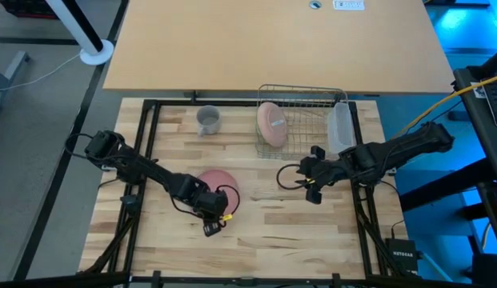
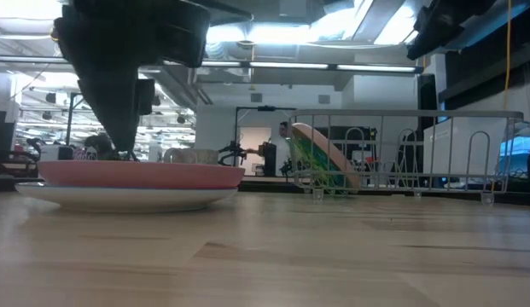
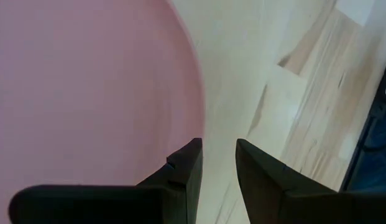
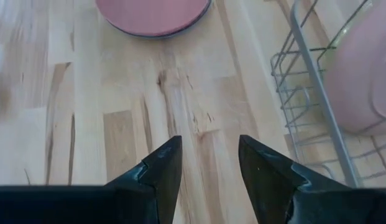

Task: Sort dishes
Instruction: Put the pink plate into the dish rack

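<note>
A pink plate (image 1: 216, 182) is seen lying flat on the wooden table (image 1: 256, 232), toward the left of its middle; in the low view it (image 2: 136, 174) is shown stacked on a white plate (image 2: 119, 198) whose paler rim sticks out beneath it. The left gripper (image 1: 210, 210) is held low over the near edge of this stack, and in the left wrist view its fingers (image 3: 186, 174) are seen slightly apart, one over the pink plate's (image 3: 87, 93) rim and the other over bare wood; nothing is clamped between them. A small grey cup (image 1: 208, 121) is stood upright near the table's far edge, beyond the stack and just left of the wire dish rack (image 1: 300, 100). In the rack, a plate with a pinkish back (image 1: 271, 124) is propped on edge at the left end; from the low view its face is shown green (image 2: 320, 162), and it leans steeply against the wires (image 2: 401, 153). A translucent plastic tub (image 1: 340, 128) is set against the rack's right side; its contents cannot be told. The right gripper (image 1: 310, 181) is held above the table just in front of the rack, well apart from the stack, and in the right wrist view its fingers (image 4: 161, 168) are parted over bare wood, with the pink plate (image 4: 152, 15) ahead and the rack (image 4: 317, 93) beside.
</note>
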### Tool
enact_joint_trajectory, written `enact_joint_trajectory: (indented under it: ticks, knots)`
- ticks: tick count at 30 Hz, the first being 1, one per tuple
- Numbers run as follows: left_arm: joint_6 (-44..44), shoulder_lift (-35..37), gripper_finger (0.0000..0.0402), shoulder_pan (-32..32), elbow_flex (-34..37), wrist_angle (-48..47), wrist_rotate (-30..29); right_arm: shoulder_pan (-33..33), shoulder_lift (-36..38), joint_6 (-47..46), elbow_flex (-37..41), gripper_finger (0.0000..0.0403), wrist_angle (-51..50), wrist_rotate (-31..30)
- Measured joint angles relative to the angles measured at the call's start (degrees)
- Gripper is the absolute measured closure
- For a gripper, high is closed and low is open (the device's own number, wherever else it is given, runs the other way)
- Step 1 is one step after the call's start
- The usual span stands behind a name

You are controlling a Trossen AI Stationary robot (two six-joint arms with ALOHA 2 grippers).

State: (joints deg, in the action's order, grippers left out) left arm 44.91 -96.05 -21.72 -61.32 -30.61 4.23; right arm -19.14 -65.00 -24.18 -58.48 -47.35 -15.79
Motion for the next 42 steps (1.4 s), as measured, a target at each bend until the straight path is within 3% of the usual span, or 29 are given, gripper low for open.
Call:
enact_joint_trajectory:
  ticks: [6, 16, 42]
  knots:
    - [-3.4, 0.0, 0.0314, -1.8, 0.0, -0.6, -0.4, 0.0, -0.9, 0.0, 0.0, 0.024, 1.4, 0.0]
    - [-6.0, 0.0, 0.0314, -3.6, 0.0, -0.7, -5.8, 0.0, -0.9, 0.0, 0.0, 0.024, 1.4, 0.0]
    - [-9.4, -2.9, 0.0314, -5.7, 0.0, -3.5, -8.6, 0.0, -0.9, 0.0, 0.0, 0.024, 1.4, 0.0]
